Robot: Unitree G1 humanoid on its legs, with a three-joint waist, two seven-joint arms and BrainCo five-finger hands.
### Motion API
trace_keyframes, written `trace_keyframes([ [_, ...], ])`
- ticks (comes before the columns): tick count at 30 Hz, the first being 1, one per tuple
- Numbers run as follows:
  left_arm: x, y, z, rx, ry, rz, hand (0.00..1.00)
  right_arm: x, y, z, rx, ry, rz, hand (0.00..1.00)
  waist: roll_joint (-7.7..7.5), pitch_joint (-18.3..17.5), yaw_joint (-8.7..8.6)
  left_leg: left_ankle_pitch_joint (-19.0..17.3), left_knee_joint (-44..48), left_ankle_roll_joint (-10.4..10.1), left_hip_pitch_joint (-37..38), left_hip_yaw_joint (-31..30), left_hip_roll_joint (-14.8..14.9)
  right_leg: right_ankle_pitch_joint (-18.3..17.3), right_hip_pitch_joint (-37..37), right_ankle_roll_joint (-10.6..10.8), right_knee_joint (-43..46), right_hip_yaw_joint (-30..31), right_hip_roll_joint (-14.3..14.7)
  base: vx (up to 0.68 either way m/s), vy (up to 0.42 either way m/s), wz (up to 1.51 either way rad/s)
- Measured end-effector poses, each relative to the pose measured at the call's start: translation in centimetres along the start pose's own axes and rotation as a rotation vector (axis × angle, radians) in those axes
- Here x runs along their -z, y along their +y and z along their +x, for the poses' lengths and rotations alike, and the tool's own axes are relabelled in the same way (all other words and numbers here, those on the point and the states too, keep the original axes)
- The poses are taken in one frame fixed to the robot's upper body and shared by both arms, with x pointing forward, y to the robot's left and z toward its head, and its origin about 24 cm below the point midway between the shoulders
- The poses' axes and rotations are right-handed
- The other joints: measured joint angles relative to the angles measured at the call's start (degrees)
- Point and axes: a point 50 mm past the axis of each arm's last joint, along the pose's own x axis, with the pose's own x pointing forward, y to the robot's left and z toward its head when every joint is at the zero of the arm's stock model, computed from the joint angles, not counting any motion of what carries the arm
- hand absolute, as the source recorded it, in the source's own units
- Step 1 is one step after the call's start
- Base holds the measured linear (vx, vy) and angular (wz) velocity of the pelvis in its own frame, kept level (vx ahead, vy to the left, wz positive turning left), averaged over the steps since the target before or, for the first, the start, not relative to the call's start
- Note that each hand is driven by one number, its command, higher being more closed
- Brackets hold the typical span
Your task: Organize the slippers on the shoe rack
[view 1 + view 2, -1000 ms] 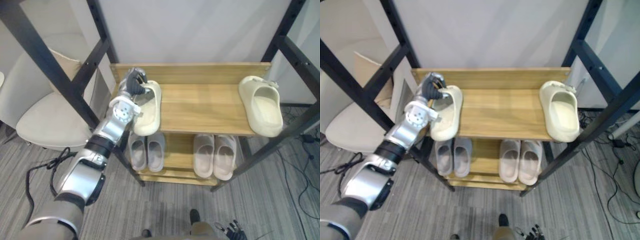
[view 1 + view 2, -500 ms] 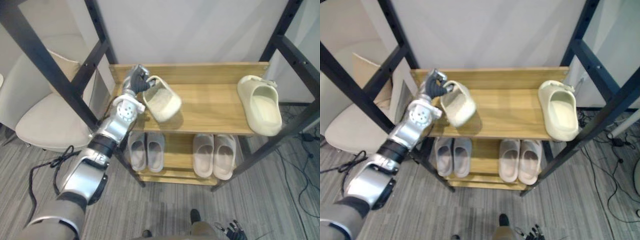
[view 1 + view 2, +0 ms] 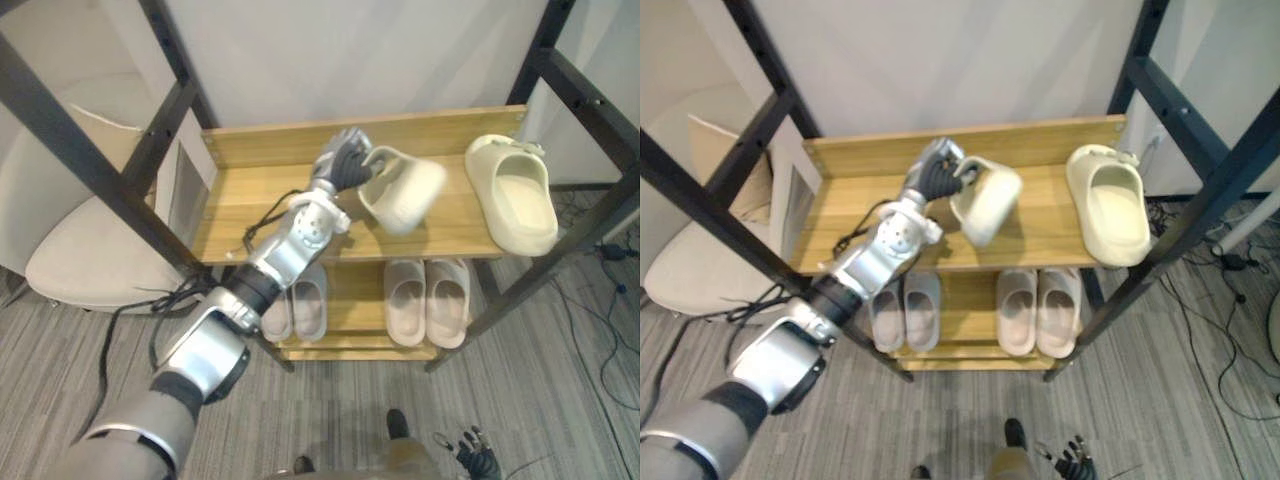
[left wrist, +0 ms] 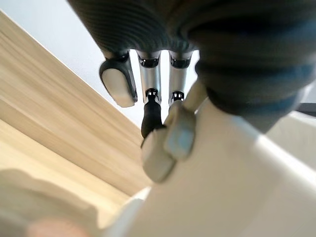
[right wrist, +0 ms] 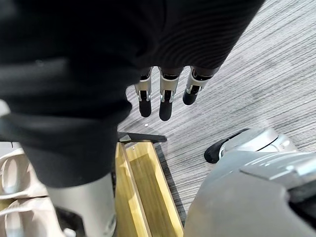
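Left eye view is showing my left hand (image 3: 344, 166) clenched round the rim of 1 cream slipper (image 3: 402, 195), carrying it in the air over the middle of the top shelf (image 3: 250, 200) of the shoe rack. From my left wrist view, my fingers are curling over the slipper's edge with the thumb pinching from the other side. My right hand (image 5: 166, 105) is hanging low near the floor, its fingers relaxed and holding nothing.

I am judging the job as partly done. 2 grey pairs (image 3: 295, 300) (image 3: 430, 300) are sitting side by side on the lower shelf, and the other cream slipper (image 3: 510, 195) is resting at the right end of the top shelf. What is left is setting mine down just beside it as a pair.

Mine is hanging tilted, its long axis running from my hand out toward the right and the front edge. The resting one is lying front to back, so mine is needing a turn to match.
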Motion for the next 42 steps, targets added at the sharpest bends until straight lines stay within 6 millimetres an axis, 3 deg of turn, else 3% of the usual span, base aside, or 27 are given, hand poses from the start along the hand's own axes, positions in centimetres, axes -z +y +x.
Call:
trace_keyframes([
  [5,-1.1,0.2,0.7,-0.023,-0.032,0.016,1.00,-1.4,0.2,0.1,-0.005,-0.060,0.005,0.00,0.03,1.1,-0.73,-1.1,1.3,0.0,-1.0,1.8,0.3,0.0,-1.5,0.0,0.4,1.6,0.4,0.00,0.002,-0.21],
  [16,-3.2,3.9,2.7,-0.152,-0.123,0.206,1.00,-1.6,1.3,0.0,0.001,-0.078,0.053,0.00,-1.09,2.5,-0.70,-2.6,3.0,-0.6,-3.5,6.1,1.7,1.0,-5.8,-0.2,0.4,5.8,2.2,0.02,-0.017,-0.20],
  [24,-2.7,5.3,2.8,-0.173,-0.135,0.356,1.00,-2.4,1.3,0.1,0.000,-0.123,0.077,0.00,-1.34,3.0,-0.63,-3.5,4.9,-0.5,-4.9,6.1,1.9,1.2,-6.4,-0.1,0.3,5.9,2.2,0.00,0.000,-0.01],
  [28,-3.1,6.4,3.1,-0.198,-0.169,0.457,1.00,-2.6,1.4,0.1,0.000,-0.127,0.077,0.00,-2.35,3.7,-0.33,-3.5,5.3,-0.4,-5.3,6.2,1.9,1.8,-6.4,-0.2,-0.6,6.1,2.1,-0.01,-0.004,-0.02],
  [34,-3.3,6.6,3.1,-0.202,-0.196,0.519,1.00,-2.8,1.5,0.2,-0.001,-0.138,0.078,0.00,-2.56,3.8,-0.25,-4.5,7.5,-0.2,-7.1,5.7,2.2,2.4,-6.7,0.0,-1.2,5.9,1.9,-0.02,-0.002,0.03],
  [35,-3.3,6.6,3.1,-0.204,-0.197,0.523,0.00,-2.8,1.5,0.2,-0.001,-0.137,0.077,0.00,-2.60,3.8,-0.16,-4.7,8.0,-0.2,-7.4,5.7,2.3,2.7,-6.7,0.0,-1.6,5.9,1.9,0.00,0.000,0.00],
  [42,-3.2,7.2,3.0,-0.224,-0.207,0.558,0.00,-3.0,1.9,0.4,-0.016,-0.140,0.067,0.00,-3.74,4.5,0.15,-6.0,11.2,-0.1,-9.8,5.3,3.2,3.8,-7.1,-0.1,-2.6,5.7,2.1,-0.04,-0.009,0.00],
])
